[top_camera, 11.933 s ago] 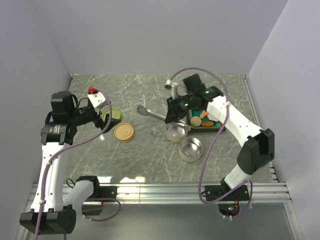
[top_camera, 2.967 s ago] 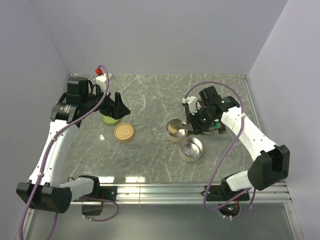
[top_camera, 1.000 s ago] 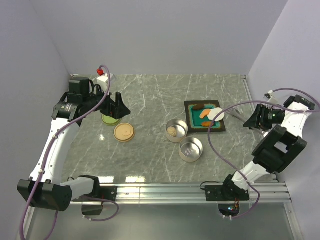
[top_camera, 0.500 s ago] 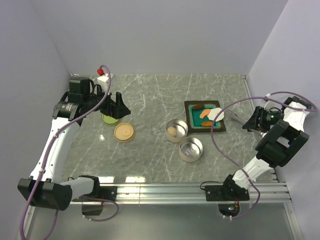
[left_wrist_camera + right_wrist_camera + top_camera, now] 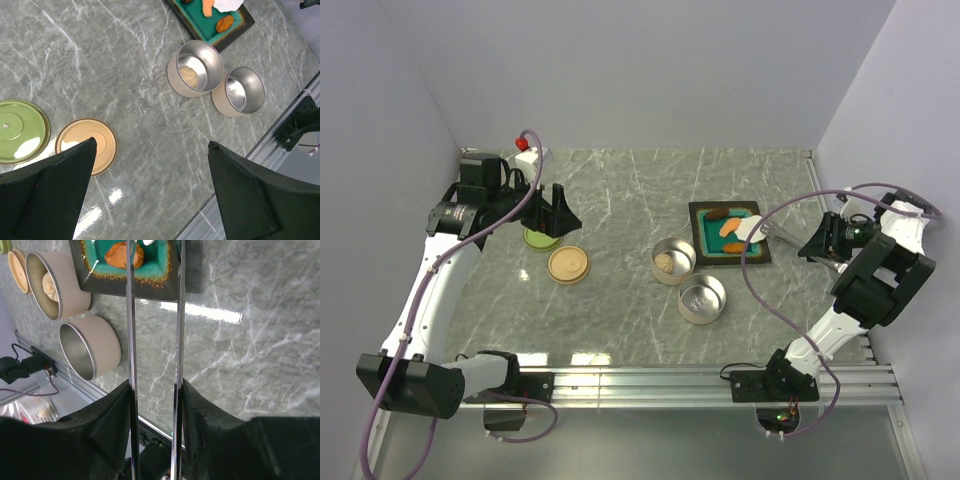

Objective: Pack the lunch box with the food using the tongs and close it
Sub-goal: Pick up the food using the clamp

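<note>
Tongs [image 5: 130, 330] pinched in right hand [image 5: 154, 395] (arms partly squeezed), left hand [image 5: 152, 150] spread wide, empty

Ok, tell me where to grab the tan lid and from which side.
Pinch the tan lid at its rim, coming straight down from above. It lies flat on the table, so there is no side wall to clamp. The rim away from the green lid is probably best, since that lid sits close beside it.
</note>
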Robot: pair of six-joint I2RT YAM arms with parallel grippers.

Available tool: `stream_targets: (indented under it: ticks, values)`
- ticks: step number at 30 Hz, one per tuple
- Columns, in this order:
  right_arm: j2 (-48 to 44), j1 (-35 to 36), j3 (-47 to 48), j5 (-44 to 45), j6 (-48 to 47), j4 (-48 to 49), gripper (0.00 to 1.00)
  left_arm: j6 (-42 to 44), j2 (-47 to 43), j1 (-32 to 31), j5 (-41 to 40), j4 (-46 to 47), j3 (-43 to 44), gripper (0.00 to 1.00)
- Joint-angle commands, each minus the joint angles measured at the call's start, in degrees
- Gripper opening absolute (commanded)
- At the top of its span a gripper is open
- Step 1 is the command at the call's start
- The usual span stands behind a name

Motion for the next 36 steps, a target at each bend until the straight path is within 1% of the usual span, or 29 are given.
stream_targets:
  ticks: [1, 12, 17, 20, 21, 23, 24, 26, 27, 28, 29, 36]
  values:
    - [0.01, 0.90, 0.72, -1.83, 0.81, 1.62, 0.47, 0.15, 0.13, 0.28, 0.71, 1.89, 0.48, 0.99]
    - [1.77, 2.31, 1.15, -3.32, 2.04, 2.41, 0.45, 0.15, 0.57, 0.28, 0.62, 1.97, 0.39, 0.99]
    - [2.65, 2.57, 1.60, -4.11, 2.57, 2.50, 0.41, 0.15, 0.83, 0.19, 0.45, 1.89, 0.65, 0.99]
    - [2.74, 2.75, 1.95, -4.46, 2.14, 2.24, 0.32, 0.06, 0.84, 0.28, 0.53, 1.89, 0.74, 0.99]
    - [2.74, 3.01, 2.21, -4.64, 2.04, 1.89, 0.27, 0.06, 0.84, 0.28, 0.54, 1.89, 0.74, 1.00]
    - [2.30, 3.01, 2.47, -4.64, 1.43, 1.53, 0.22, 0.06, 0.75, 0.28, 0.45, 1.71, 0.83, 1.00]
    - [2.04, 3.01, 2.74, -4.55, 1.34, 1.27, 0.15, 0.06, 0.75, 0.28, 0.36, 1.62, 1.00, 1.00]
    - [1.33, 3.10, 3.26, -4.46, 0.73, 0.30, 0.10, 0.06, 0.66, 0.28, 0.36, 1.54, 1.09, 0.99]
    - [1.07, 3.01, 3.87, -4.46, 0.38, -0.13, 0.04, 0.15, 0.49, 0.28, 0.36, 1.54, 1.09, 0.99]
    - [0.29, 3.01, 4.23, -4.38, 0.03, -0.84, 0.01, 0.06, 0.48, 0.28, 0.27, 1.54, 1.09, 1.00]
    - [-0.16, 3.01, 4.49, -4.38, -0.15, -1.19, 0.00, 0.06, 0.48, 0.28, 0.36, 1.62, 1.09, 0.99]
    - [-4.38, 3.01, 7.04, -3.24, -2.53, -4.36, 0.00, 0.15, 0.31, 0.28, 0.36, 1.45, 1.27, 0.99]
